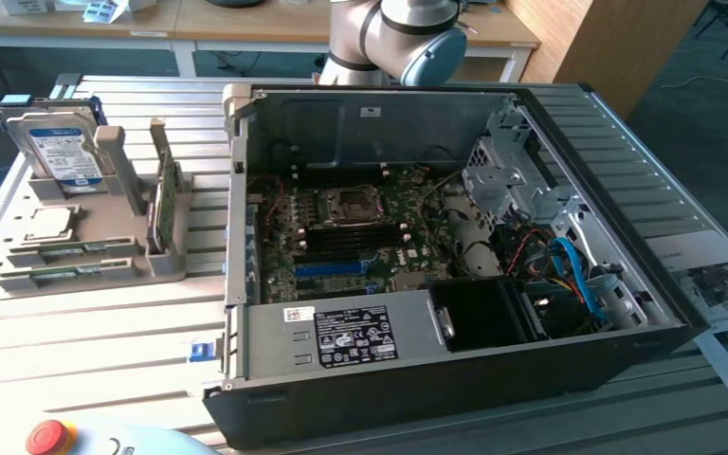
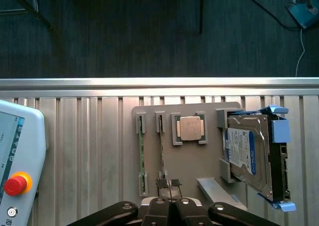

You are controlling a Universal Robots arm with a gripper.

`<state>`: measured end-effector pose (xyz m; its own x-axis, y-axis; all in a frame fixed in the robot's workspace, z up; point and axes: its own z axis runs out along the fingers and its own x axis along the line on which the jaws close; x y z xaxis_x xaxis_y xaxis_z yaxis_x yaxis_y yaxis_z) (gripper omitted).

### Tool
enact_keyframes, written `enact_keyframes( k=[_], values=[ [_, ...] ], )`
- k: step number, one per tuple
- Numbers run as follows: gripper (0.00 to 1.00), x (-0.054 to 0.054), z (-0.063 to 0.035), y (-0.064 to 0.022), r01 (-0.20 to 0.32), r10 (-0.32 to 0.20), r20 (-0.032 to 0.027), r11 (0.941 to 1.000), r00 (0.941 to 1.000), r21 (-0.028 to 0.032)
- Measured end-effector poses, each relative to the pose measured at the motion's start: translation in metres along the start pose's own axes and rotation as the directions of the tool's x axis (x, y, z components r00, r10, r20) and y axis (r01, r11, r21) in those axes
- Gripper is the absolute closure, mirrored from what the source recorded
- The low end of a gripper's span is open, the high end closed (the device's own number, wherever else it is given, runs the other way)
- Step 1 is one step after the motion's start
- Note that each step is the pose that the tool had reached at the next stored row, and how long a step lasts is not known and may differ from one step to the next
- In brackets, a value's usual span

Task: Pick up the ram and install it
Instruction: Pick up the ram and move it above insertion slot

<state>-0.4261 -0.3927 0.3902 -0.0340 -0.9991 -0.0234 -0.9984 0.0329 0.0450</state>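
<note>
Two green ram sticks stand on edge in the slots of a grey holder point(image 2: 199, 164). One ram stick point(image 2: 162, 149) point(image 1: 71, 250) runs up to just under my fingertips, and the other point(image 2: 141, 154) point(image 1: 67, 277) lies beside it. My gripper point(image 2: 169, 182) hovers over the holder's near edge, in line with the first stick. Its fingers are shut together with nothing between them. The open computer case point(image 1: 465, 379) lies on the table with the motherboard's blue slot point(image 1: 333, 268) exposed.
The holder also carries a processor chip point(image 2: 190, 128) point(image 1: 48, 224), a hard drive with a blue label point(image 2: 249, 156) point(image 1: 58, 147) and an upright green card point(image 1: 162, 199). A pendant with a red stop button point(image 2: 14, 185) point(image 1: 50, 436) lies on the slatted table. Beyond the table edge is dark floor.
</note>
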Motion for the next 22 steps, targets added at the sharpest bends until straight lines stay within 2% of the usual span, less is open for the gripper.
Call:
enact_keyframes(
  k=[14,22],
  values=[
    [0.9,0.0,0.0005,-0.0002,0.009,-0.009,-0.0004,1.0,1.0,-0.0001],
    [0.9,0.0002,0.0078,-0.0004,0.008,-0.008,-0.0065,1.0,0.9999,0.0001]
  ],
)
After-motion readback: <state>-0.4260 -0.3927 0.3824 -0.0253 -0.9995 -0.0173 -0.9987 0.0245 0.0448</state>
